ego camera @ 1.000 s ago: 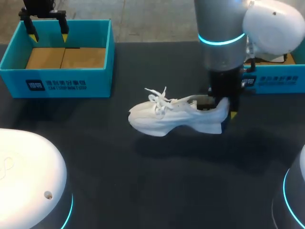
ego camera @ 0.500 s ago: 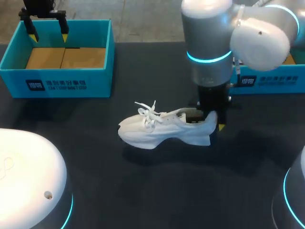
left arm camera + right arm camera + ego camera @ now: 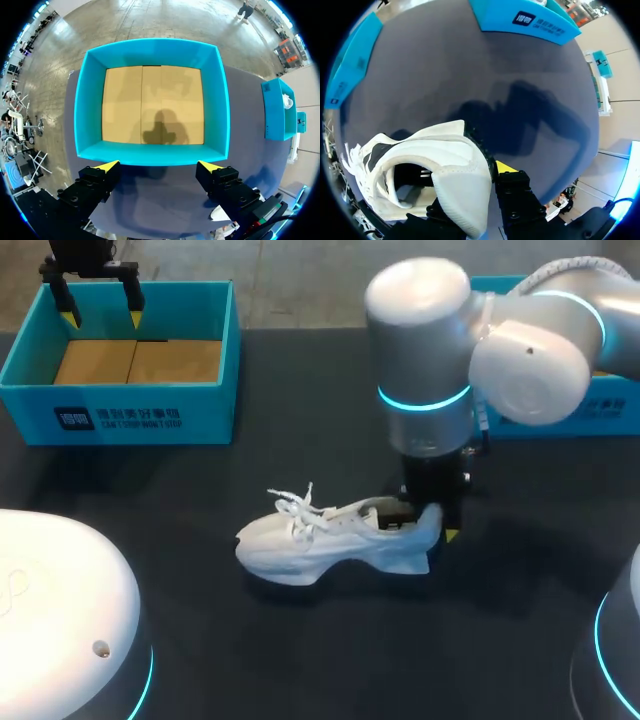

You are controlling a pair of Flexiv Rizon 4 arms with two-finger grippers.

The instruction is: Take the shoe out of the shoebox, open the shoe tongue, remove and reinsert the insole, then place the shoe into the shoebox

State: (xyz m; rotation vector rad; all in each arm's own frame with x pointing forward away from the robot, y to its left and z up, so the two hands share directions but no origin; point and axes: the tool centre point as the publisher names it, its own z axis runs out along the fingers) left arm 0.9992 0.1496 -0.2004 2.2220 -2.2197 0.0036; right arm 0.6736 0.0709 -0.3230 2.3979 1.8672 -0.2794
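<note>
Here right jaws clamp shoe (image 3: 320, 540) heel; left jaws gape over shoebox (image 3: 210, 415)

Robotics lab, shown by a dark matte desk (image 3: 300, 660), a heavy grey-and-white right arm (image 3: 425, 350) with a glowing blue ring, a teal shoebox (image 3: 120, 418) set out on it.

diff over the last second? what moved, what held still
The right gripper, shut on the heel of the shoe, carried it toward the robot's left and nearer the camera. Nothing newly taken hold of or let go. The left gripper stayed open over the shoebox, which did not move.
</note>
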